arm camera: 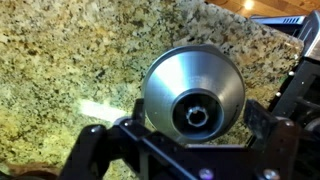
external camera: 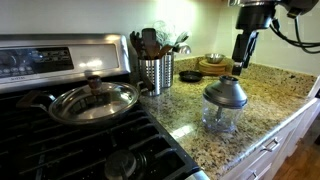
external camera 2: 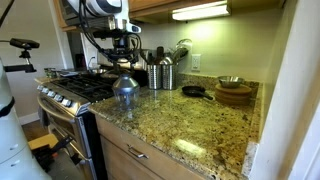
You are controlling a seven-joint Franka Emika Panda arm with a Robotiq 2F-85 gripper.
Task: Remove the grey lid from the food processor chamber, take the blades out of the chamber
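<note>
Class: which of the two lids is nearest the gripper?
The grey lid, cone-shaped, atop the clear chamber below the gripper; the glass pan lid is away at the stove.

One grey cone-shaped metal lid (external camera: 225, 93), one clear plastic cup-like chamber (external camera: 219, 121), two steel utensil canisters (external camera: 157, 72), one round glass pan lid (external camera: 93, 100), one small black skillet (external camera 2: 195, 91).

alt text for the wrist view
Top-down on the grey lid, socket at its centre, over a speckled granite countertop. The open gripper spans the bottom edge, dark and close to the camera.
</note>
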